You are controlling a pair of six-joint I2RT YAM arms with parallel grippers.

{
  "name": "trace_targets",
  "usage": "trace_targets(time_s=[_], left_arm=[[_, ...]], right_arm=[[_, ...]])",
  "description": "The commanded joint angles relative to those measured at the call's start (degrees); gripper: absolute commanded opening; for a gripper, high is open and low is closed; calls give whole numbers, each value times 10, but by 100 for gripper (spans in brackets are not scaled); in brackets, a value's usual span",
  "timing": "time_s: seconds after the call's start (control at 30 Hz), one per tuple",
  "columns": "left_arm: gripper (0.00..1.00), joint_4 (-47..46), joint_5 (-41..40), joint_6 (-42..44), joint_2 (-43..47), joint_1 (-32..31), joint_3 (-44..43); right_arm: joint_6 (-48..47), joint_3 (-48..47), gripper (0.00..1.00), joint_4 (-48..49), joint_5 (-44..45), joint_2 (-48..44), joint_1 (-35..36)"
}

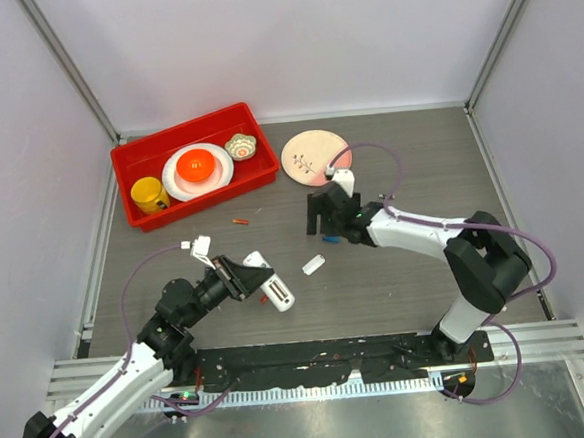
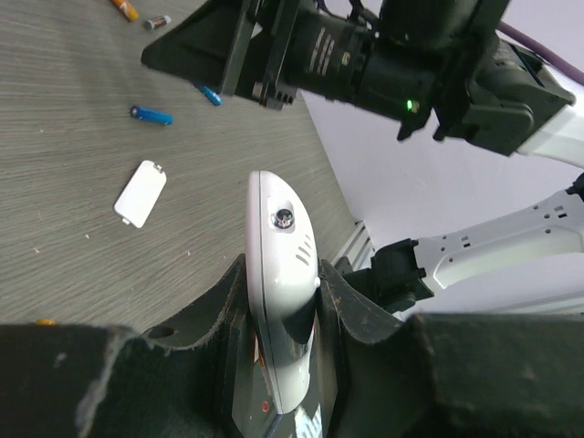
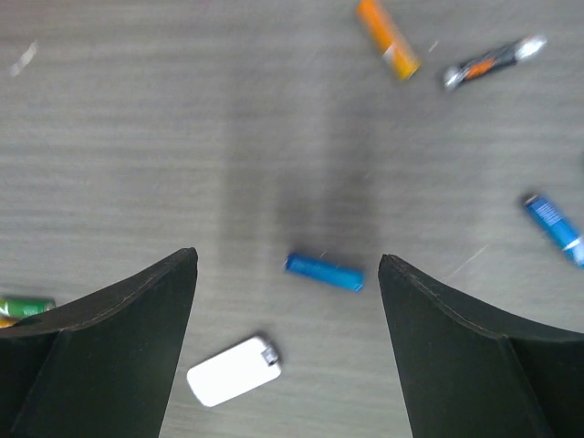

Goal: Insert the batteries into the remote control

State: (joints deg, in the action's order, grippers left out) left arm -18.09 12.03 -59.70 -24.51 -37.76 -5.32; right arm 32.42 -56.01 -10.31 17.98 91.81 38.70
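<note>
Right tool (image 3: pixel 287 262) hangs spread wide over the small blue cylindrical battery (image 3: pixel 324 272) lying on the grey table (image 3: pixel 137 137). Catch is, the cell's long axis runs finger to finger, so the wrist probably needs a turn first. Left tool (image 2: pixel 283 301) is clamped on the slim white plastic remote control (image 2: pixel 274 219).

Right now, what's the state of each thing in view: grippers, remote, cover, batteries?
left gripper: shut on the remote control
remote control: clamped edgewise
right gripper: open, above the blue battery
blue battery: loose on the table, untouched
white cover piece: off, lying flat
orange battery: loose
green battery: loose
</note>
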Motion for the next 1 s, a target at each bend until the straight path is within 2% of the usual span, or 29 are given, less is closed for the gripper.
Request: trace_targets(time_s=[0.0, 0.23, 0.53, 0.77, 0.97], left_arm=[[0, -27, -5, -5, -17, 1, -17], [0, -18, -4, -5, -15, 1, -15], [0, -10, -10, -5, 0, 1, -8], [0, -13, -7, -4, 0, 1, -9], [0, -17, -7, -5, -4, 1, -7]], right_arm=[[82, -22, 86, -41, 96, 28, 53], [103, -25, 84, -67, 122, 61, 61], [106, -38, 79, -64, 113, 94, 61], [103, -41, 65, -60, 101, 105, 60], [101, -37, 59, -58, 89, 111, 60]])
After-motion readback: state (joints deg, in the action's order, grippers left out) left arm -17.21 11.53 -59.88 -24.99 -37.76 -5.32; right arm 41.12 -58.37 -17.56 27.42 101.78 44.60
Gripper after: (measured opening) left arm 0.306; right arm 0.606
